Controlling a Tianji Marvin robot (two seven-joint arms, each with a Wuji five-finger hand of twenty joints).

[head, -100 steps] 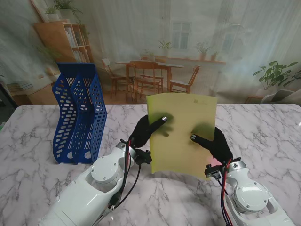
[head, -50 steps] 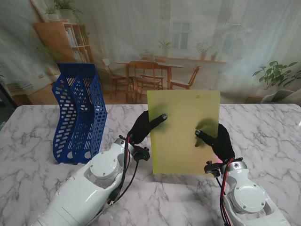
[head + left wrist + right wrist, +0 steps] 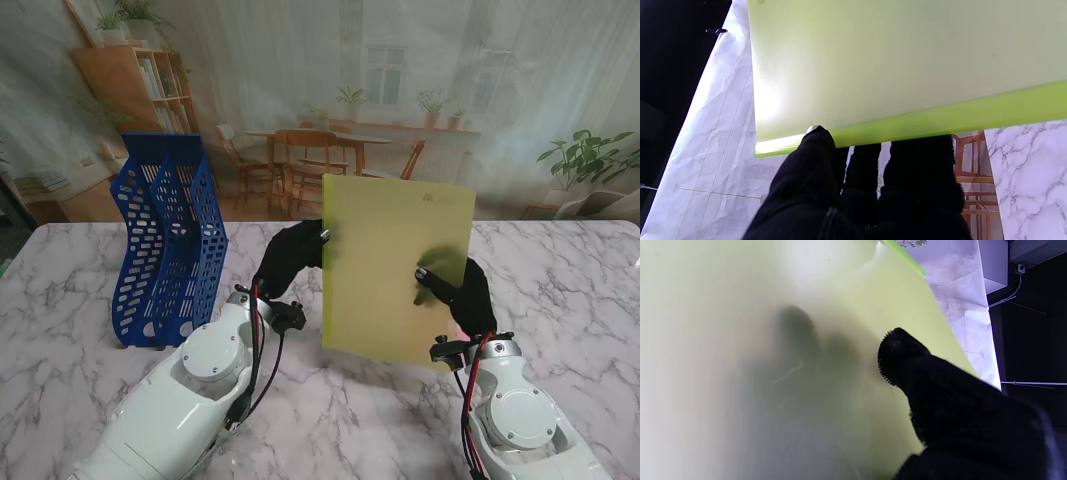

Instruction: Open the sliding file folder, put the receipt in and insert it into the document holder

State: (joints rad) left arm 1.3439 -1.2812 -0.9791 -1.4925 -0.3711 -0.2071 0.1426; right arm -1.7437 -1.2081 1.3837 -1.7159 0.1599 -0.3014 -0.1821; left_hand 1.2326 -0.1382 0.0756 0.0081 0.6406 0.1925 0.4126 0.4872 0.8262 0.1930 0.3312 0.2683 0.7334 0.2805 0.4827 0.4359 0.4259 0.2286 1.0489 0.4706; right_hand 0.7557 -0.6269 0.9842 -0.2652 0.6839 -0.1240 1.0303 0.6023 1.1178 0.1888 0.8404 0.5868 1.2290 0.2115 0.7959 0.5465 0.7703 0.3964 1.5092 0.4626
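The yellow-green file folder (image 3: 392, 270) is held upright above the table, its face toward me. My right hand (image 3: 464, 292) is shut on its right side, thumb on the front and fingers a dark shadow behind the sheet (image 3: 740, 373). My left hand (image 3: 288, 262) is at the folder's left edge. There its thumb tip touches the green sliding bar (image 3: 940, 113) while the other fingers pass behind it. The blue document holder (image 3: 165, 240) stands at the left of the table, apart from both hands. No receipt is visible in any view.
The marble table (image 3: 560, 290) stretches to both sides of the folder. A printed backdrop of a room hangs just beyond the table's far edge. The document holder has two slots with perforated walls, open at the top.
The folder has risen and shifted slightly to the right. My left thumb has slid off the folder's front face to its left edge. The right hand keeps its hold.
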